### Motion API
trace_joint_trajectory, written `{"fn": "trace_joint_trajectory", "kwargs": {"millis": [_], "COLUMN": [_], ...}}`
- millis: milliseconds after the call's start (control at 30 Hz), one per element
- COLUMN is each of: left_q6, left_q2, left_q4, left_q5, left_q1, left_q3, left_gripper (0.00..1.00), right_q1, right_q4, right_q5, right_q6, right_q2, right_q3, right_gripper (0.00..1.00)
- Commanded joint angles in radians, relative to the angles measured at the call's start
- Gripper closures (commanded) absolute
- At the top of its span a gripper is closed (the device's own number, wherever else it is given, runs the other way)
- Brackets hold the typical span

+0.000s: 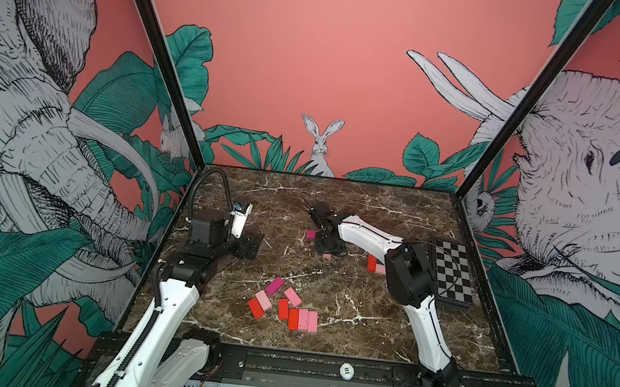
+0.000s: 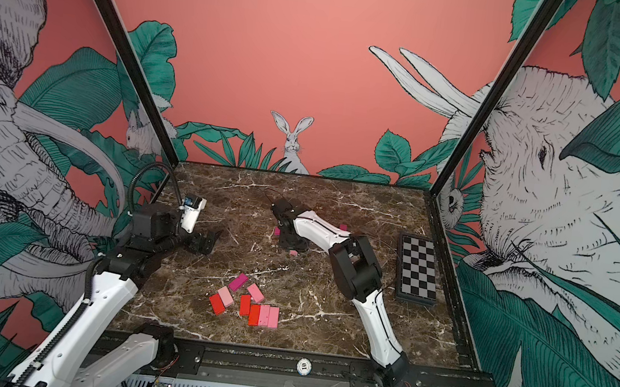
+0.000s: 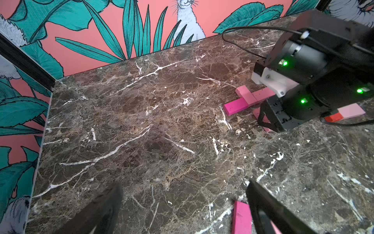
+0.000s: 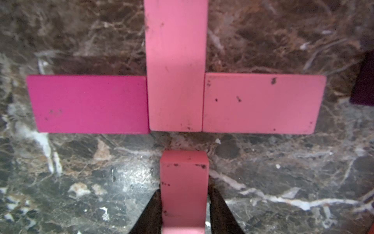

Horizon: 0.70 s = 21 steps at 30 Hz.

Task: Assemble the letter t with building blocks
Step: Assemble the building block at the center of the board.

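Check the right gripper (image 4: 184, 191) in its wrist view. Its two dark, tapered fingers (image 4: 153, 210) flank a salmon-pink block (image 4: 184, 178) close against both long sides, but you cannot tell whether they press on it or stand just clear. That block is a flat, matte rectangle with softly rounded corners and dark specks in its paint. It sits low at the marble tabletop (image 4: 81, 172), a glossy brown slab with white veins. Across a narrow strip of bare marble from its free end, three blocks form an upside-down T. A pink stem block (image 4: 175, 66) runs in line with the flanked block and out of the frame. A magenta block (image 4: 87, 104) butts against one of its long edges and a speckled pink block (image 4: 263, 103) against the opposite edge, their ends flush with the stem's end. A dark purple block (image 4: 363, 81) lies apart at the frame edge. The left gripper (image 3: 184, 184) stands with its fingers spread wide over bare marble and holds nothing. In both top views, the loose building blocks (image 1: 280, 309) lie near the front centre in red, pale pink, pink and magenta, three of them side by side and touching. The checkerboard plate (image 1: 451, 272) lies flat along the table's right edge.
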Motion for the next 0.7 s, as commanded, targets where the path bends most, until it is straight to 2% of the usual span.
{"fn": "trace_joint_trajectory", "kwargs": {"millis": [0,667], "left_q6": [-0.005,-0.004], "left_q2": [-0.019,-0.014], "left_q4": [-0.020,-0.023], "left_q5": [0.004,-0.002], "left_q1": [0.003,0.003], "left_q3": [0.023,0.026], "left_gripper": [0.03,0.03], "right_q1": [-0.004,-0.003], "right_q4": [-0.002,0.008], "right_q5": [0.014,0.018], "right_q6": [0.004,-0.017], "right_q2": [0.015,0.036], "right_q3": [-0.007,0.030], "right_gripper": [0.63,0.68]}}
